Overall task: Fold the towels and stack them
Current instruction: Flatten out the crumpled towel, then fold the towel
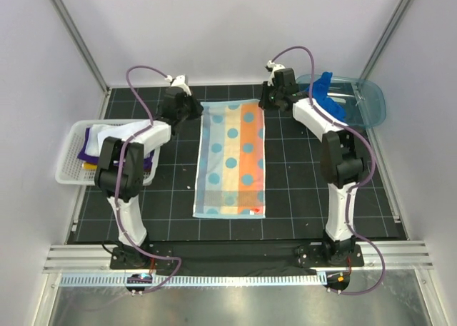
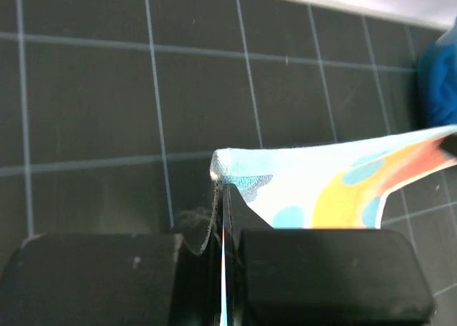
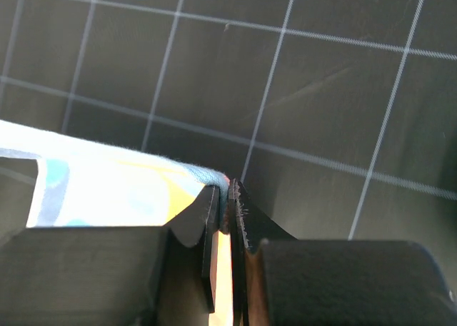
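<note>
**Both far corners pinched**

The light blue and orange spotted cloth towel (image 1: 230, 160) is held up by its far edge mid-table, above the black gridded mat (image 1: 300, 190). At its far edge, the left gripper (image 2: 223, 201) is clamped tight on the far-left corner and the right gripper (image 3: 230, 194) on the far-right one.

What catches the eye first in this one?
A spotted towel in blue, yellow and orange stripes hangs spread out in the middle, its far edge lifted off the table, with the left pincer and right pincer each shut on a far corner. A white basket of towels sits at the left, and a tub holding a blue towel sits at far right.
</note>
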You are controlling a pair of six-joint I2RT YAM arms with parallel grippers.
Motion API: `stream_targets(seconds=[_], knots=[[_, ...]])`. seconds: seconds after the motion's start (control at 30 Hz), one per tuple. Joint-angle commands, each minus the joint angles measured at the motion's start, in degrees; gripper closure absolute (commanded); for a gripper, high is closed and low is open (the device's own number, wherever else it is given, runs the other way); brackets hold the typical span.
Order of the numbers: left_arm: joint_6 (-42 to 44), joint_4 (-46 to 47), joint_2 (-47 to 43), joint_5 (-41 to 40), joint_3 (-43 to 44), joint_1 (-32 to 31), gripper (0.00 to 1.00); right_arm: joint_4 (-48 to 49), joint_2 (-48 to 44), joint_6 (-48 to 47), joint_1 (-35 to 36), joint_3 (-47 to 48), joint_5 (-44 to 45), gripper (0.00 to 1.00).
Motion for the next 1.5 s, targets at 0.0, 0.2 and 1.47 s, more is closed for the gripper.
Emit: stream_targets(seconds=[0.0, 0.2, 1.47], knots=[[-1.51, 10.72, 1.53, 6.56, 7.09, 3.32, 1.00, 5.34, 0.01, -0.44, -0.82, 6.71, -0.50, 0.99], [-0.20, 11.87, 0.59, 7.89, 5.00, 3.33, 1.00, 7.09, -1.38, 0.08, -1.00, 2.00, -1.65, 0.99], [-5.03, -0.34, -52.24, 1.92, -42.91, -6.69, 1.00, 8.68, -51.84, 10.11, 17.55, -51.90, 10.13, 0.99]])
